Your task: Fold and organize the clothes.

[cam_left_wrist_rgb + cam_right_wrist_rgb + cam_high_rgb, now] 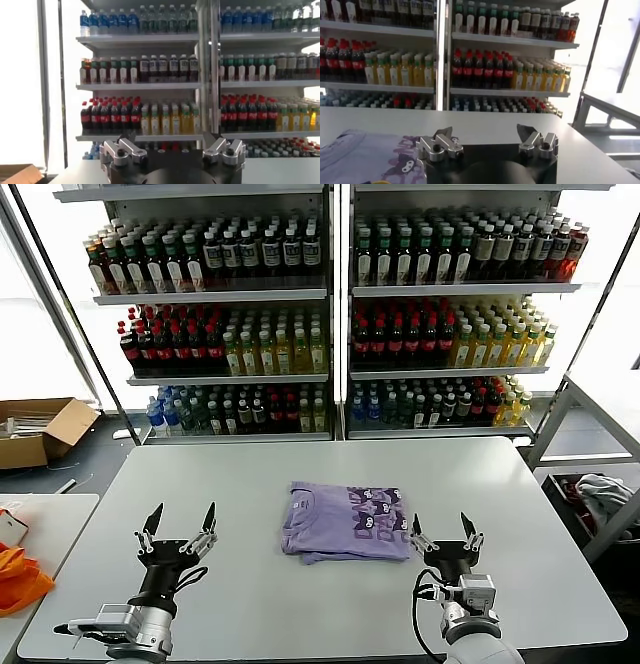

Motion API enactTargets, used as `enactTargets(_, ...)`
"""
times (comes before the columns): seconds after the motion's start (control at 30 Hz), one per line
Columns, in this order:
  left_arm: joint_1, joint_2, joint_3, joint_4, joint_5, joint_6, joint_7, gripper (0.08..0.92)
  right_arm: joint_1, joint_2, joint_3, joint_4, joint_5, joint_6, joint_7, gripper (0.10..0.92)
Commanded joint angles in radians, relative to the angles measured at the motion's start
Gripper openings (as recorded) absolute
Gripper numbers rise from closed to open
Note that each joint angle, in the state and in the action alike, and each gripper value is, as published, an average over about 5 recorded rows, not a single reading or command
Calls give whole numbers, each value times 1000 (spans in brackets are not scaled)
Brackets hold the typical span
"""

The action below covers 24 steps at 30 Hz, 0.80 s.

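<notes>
The T-shirt (347, 522) lies folded near the middle of the bench (250, 484), between the two grippers but much closer to the right one. The right gripper (443, 535) hovers just beside the shirt's near right corner, not touching it; its jaws stand wide open and hold nothing. The left gripper (181, 528) sits well apart from the shirt, over bare bench on the near left side, jaws likewise spread wide and empty. Both grippers point away from the robot toward the shelves (330, 294).

In the right wrist view the shirt (365, 155) shows beside the right gripper (487, 142), lying flat on the bench (485, 125) off one jaw's side. The left wrist view shows only the left gripper (172, 150) and the shelves (150, 85) of bottles beyond; the shirt is not in it.

The shirt is lavender, folded into a rough rectangle with layered edges visible along its near side. A dark purple and white print covers the half nearer the right gripper; the other half is plain. The fabric lies fairly smooth with a few soft creases.

An orange cloth (18, 576) rests on a side table to the left, a cardboard box (40, 429) on the floor beyond it, and a grey-white cloth (605, 494) sits in a rack to the right.
</notes>
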<state>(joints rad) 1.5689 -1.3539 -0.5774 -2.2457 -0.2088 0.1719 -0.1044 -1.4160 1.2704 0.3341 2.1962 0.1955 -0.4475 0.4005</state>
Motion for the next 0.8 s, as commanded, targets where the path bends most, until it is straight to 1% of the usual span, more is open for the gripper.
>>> enactTargets(0.03, 11, -6, -7, -38, 16, 37, -5, 822, -3, -6, 4, 1, -8, 1, -1, 823)
enactTargets(0.37, 28, -8, 9, -52, 7, 49, 5, 823, -39, 0, 20, 42, -44, 12, -18, 823)
enactTargets(0.57, 15, -5, 38, -22, 10, 36, 11, 823, -64, 4, 54, 69, -59, 22, -39, 823)
enactTargets(0.8, 14, -4, 67, -6, 38, 39, 20, 823, -74, 2, 84, 61, -58, 63, -36, 823)
